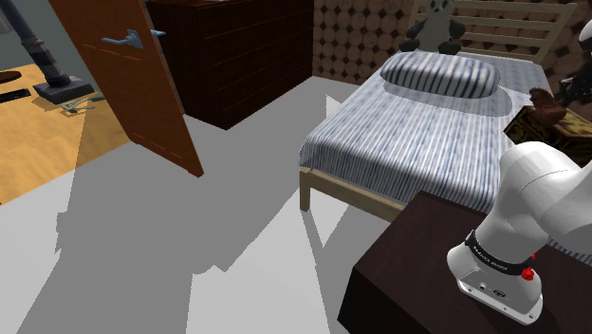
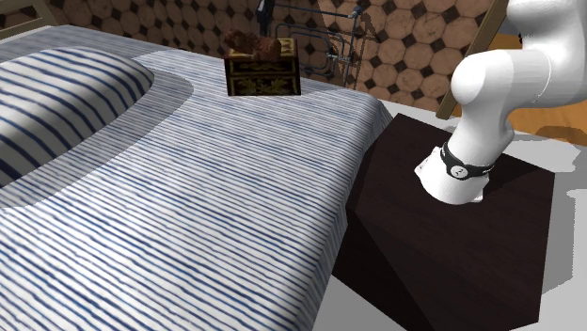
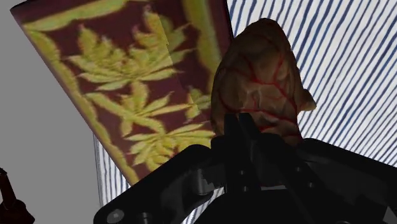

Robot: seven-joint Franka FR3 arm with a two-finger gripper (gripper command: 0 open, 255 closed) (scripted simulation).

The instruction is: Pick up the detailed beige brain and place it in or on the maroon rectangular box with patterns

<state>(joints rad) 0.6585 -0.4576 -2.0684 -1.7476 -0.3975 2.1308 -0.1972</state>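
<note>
The gripper (image 3: 245, 127) has its black fingers (image 3: 230, 147) shut and empty in front of the lumpy brown brain (image 3: 257, 70) right by the edge of the dark red box (image 3: 127, 76), so a nudge there might roll it onto the stripy bed (image 3: 343, 76).

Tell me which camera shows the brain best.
The wrist view: the brain is close up, its red veins clear, in front of the patterned box. The second exterior view shows it as a small brown lump at the box's top; the shoulder view, a dark lump near the right edge.
</note>
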